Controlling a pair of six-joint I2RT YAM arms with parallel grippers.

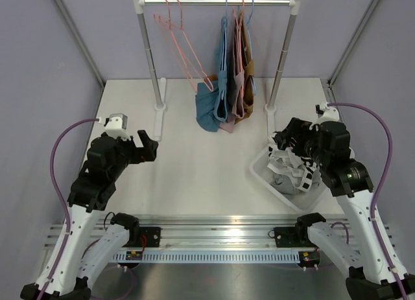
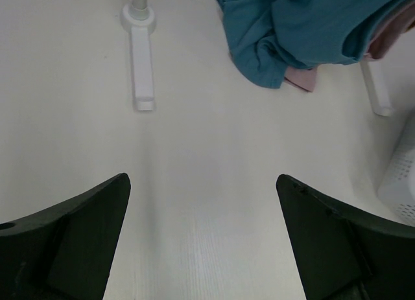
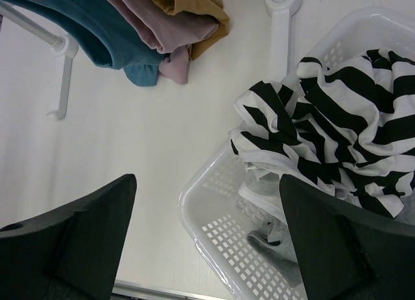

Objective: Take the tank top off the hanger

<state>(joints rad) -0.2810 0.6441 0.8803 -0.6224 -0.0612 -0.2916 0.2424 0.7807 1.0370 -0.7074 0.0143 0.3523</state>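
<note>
**Both tools empty, three tops still on the rack**

Left tool (image 2: 202, 190): fingers spread, nothing between them, over bare surface (image 2: 194, 144) toward the left edge. Right tool (image 3: 206, 190): also spread and empty, above the rim of the white basket (image 3: 194, 212) near the right edge.

The basket holds a black-and-white striped garment (image 3: 337, 118) with grey cloth (image 3: 269, 238) under it. Empty pink hangers (image 1: 183, 44) sit on the left part of the rail (image 1: 194, 1). My read: some unloading is done, but no tool is on a garment, so the next removal has not begun.

Left to do: teal tank top (image 1: 209, 109), pink tank top (image 1: 229, 122) and mustard tank top (image 1: 247, 86) hang bunched together at mid-rail along the far edge. The hems of the teal and pink ones are pooled on the surface.

The teal one is outermost on the left and nearest the left tool, so it is likely next. The fabric looks soft and limp. The hanger shoulders are mostly hidden by cloth, so I expect each strap must be slid off in turn.
</note>
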